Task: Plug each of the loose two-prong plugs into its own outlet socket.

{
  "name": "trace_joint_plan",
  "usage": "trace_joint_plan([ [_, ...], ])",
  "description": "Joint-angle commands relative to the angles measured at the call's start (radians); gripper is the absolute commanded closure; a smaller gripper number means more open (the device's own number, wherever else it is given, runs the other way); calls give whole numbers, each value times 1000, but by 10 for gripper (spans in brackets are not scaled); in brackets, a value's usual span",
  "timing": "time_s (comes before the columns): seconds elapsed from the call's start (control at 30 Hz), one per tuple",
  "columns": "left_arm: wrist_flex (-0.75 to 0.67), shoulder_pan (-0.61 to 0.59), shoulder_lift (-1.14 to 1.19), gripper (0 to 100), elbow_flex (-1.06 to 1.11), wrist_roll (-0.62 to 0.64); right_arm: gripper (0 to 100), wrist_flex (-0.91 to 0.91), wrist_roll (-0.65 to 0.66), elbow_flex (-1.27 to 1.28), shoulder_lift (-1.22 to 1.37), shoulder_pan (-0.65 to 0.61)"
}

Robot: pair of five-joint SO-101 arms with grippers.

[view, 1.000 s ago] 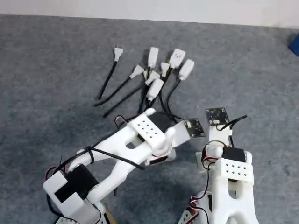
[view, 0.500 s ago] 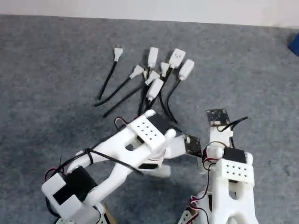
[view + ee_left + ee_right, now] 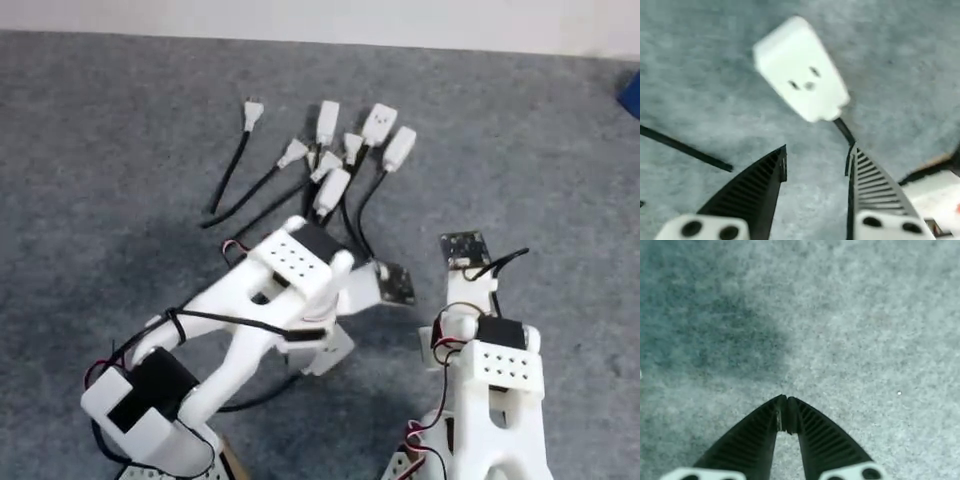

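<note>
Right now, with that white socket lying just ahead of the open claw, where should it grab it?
Probably across the white socket's two long sides, coming from its cord end, where the left gripper sits open. Those sides run fairly straight, and gripping there leaves the slotted face uncovered for a plug.

Your surroundings: a grey carpeted tabletop (image 3: 110, 130) with a few odds and ends at its edges.

In the high view you'll find the carpet running back to a pale, plain strip (image 3: 300, 18) along the far side. A corner of something blue (image 3: 633, 95) pokes in at the far right edge, lying on the carpet. At the near edge a small tan wedge (image 3: 229, 463) shows; you can't tell what it is. In the right wrist view the carpet's fuzzy, mottled nap carries a darker shadowed patch (image 3: 715, 330).
</note>
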Motion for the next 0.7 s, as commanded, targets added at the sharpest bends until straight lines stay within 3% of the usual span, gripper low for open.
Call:
trace_joint_plan([
  [0.0, -78, 2, -28, 786, 4, 84, 988, -7, 8, -10, -19, 8],
  [0.27, -367, 59, -28, 786, 153, 270, 988, -5, 8, -10, -19, 8],
  [0.47, -505, 22, -28, 786, 283, 264, 988, -5, 8, -10, -22, 8],
  [0.67, -522, -134, -28, 786, 285, 160, 988, -5, 6, -10, -22, 8],
])
